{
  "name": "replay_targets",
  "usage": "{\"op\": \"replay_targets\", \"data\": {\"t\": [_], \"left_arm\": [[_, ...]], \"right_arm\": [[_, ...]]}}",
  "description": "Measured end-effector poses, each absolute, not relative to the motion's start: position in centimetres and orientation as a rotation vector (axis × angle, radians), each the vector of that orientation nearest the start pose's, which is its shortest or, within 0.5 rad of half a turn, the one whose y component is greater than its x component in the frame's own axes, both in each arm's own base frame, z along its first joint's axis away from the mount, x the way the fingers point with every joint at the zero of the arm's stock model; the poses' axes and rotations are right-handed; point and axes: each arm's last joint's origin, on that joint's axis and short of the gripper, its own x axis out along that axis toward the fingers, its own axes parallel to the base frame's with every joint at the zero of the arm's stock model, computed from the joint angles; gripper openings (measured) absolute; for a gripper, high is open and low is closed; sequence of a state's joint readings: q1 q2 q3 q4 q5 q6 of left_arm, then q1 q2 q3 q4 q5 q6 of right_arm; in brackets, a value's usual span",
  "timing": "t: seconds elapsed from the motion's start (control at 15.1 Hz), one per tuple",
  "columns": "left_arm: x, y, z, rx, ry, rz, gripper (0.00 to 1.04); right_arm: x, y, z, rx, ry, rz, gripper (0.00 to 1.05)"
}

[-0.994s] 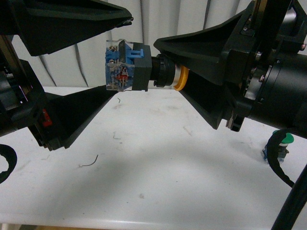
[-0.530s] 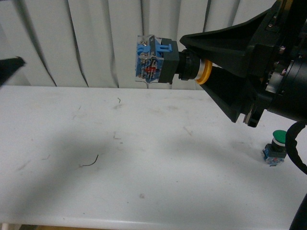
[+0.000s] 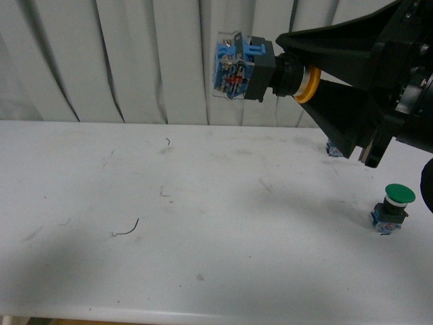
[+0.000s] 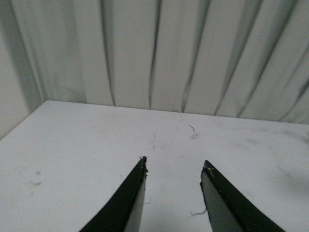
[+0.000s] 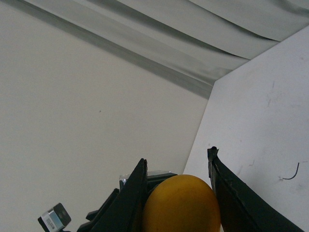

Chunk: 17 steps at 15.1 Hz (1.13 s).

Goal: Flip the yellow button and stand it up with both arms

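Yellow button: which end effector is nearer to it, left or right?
Right. The right end effector clamps the yellow button by its cap; the left end effector is closing, well away, outside the front view.

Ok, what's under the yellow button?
Only bare table, well below; the right hand holds the yellow button aloft by its cap. The fingers cover only the sides of the cap.

yellow button (image 3: 245, 68) cap mostly visible in right hand (image 3: 301, 68), left hand (image 4: 174, 166) base cropped
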<state>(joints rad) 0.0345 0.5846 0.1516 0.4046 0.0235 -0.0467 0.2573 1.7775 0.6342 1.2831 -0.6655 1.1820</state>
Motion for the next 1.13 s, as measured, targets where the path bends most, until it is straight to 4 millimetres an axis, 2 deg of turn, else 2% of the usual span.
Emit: {"op": "replay_targets", "data": {"t": [0.07, 0.2, 0.73, 1.13], "left_arm": [[14.0, -0.2, 19.6, -0.033, 0.013, -0.025, 0.24], [13.4, 0.0, 19.5, -0.018, -0.012, 0.004, 0.02], [11.5, 0.0, 16.9, -0.015, -0.001, 0.001, 0.02], [10.9, 0.0, 16.9, -0.015, -0.010, 0.002, 0.02]], "right_arm": [[30.4, 10.0, 17.9, 1.059, 0.411, 0.898, 0.34], [30.4, 9.9, 18.3, 1.059, 0.387, 0.894, 0.34], [30.3, 10.6, 18.9, 1.040, 0.361, 0.907, 0.34], [30.2, 10.9, 18.9, 1.038, 0.365, 0.916, 0.34]]}}
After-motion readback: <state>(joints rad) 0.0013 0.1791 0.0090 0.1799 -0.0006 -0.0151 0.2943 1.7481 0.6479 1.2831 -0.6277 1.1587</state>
